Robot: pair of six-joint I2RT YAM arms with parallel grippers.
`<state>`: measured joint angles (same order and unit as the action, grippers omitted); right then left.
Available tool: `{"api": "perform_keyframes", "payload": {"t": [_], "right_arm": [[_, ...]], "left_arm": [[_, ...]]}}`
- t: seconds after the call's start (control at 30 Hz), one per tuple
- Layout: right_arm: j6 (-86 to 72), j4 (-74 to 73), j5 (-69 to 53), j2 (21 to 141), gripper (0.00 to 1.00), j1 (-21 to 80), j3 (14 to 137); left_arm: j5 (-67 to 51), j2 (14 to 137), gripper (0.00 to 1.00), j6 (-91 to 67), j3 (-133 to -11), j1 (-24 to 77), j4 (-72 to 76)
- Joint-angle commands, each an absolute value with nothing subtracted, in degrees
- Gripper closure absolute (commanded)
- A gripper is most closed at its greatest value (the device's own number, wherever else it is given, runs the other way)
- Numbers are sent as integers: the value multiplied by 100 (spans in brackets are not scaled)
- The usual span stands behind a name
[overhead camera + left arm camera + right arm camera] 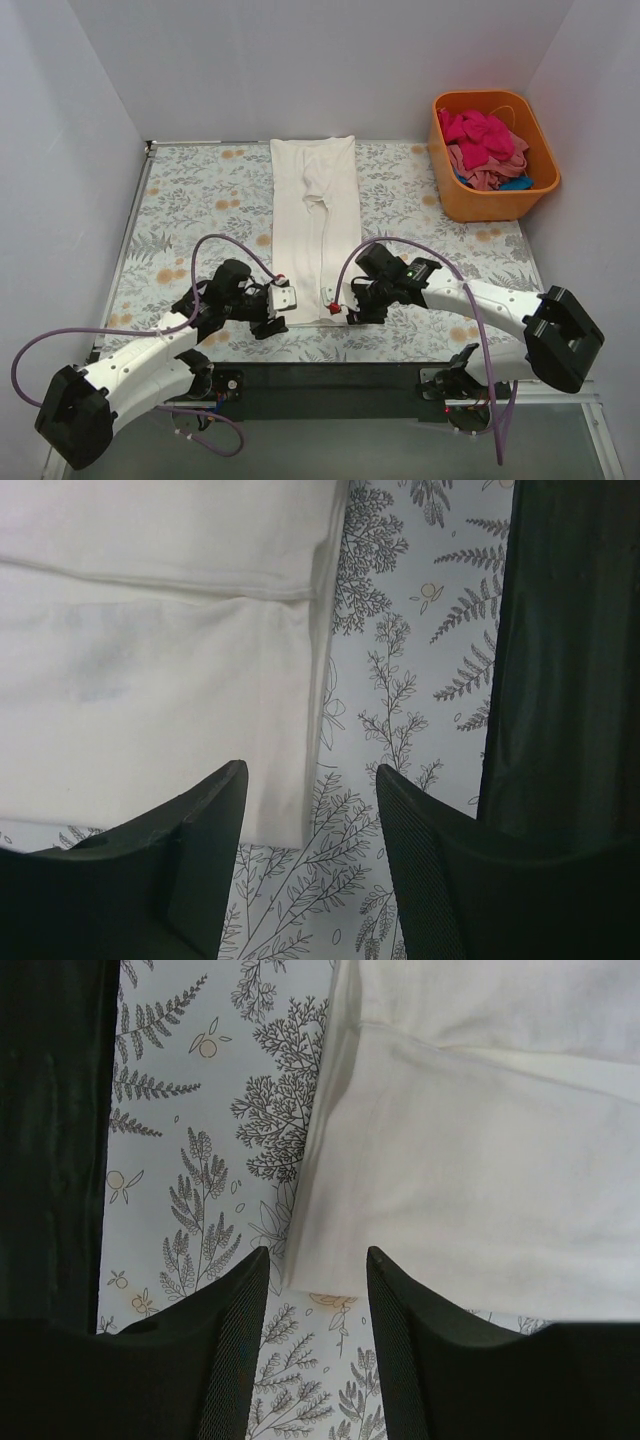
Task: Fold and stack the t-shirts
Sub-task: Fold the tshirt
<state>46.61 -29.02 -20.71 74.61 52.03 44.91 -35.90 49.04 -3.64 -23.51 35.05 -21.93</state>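
My left gripper (311, 785) and right gripper (318, 1260) gape unclenched, each straddling a near corner of the white t-shirt (315, 215). It lies folded lengthwise.

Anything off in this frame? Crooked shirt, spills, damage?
Nothing stands out. The white t-shirt lies as a straight, narrow strip, mildly creased at mid-length. The left gripper and right gripper sit open at its near corners. The other shirts are heaped inside the orange tub, none spilled.
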Motion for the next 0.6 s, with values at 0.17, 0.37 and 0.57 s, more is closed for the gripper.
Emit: {"api": "perform_keyframes", "payload": {"t": [0.17, 0.37, 0.57], "right_arm": [[4790, -1996, -1961, 7804, 49, 5344, 4043], [4790, -1837, -1688, 8094, 49, 5352, 3832], [4685, -1819, -1591, 8279, 64, 5344, 3657]], "left_arm": [[-3226, 5299, 47, -35, -2075, 3735, -1398], [-3032, 5711, 48, 193, -1872, 3814, -1213], [-2787, 6108, 49, 579, -1732, 3832, -1134]]}}
